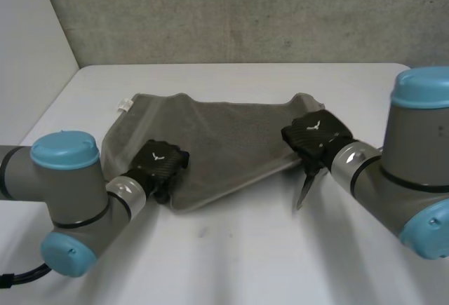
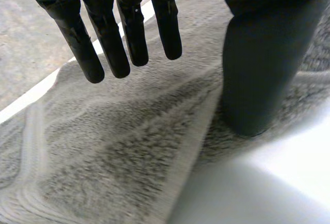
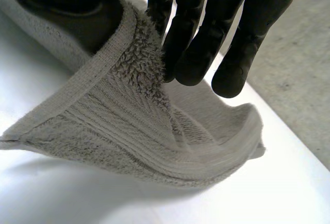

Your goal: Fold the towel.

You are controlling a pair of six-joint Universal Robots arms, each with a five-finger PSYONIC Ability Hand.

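One grey towel (image 1: 224, 144) lies spread and rumpled in the middle of the white table (image 1: 245, 263). I see my left hand (image 1: 163, 161) at its near left corner. Its fingers (image 2: 111, 38) are straight above the cloth, its thumb (image 2: 258, 80) is down on it, and it holds nothing. My right hand (image 1: 316, 137) is at the right edge, pinching that edge between thumb and fingers and holding it up off the table.

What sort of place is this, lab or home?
Probably a lab test bench: bare white table, plain concrete-looking wall, and robot arms at left and right on one towel.
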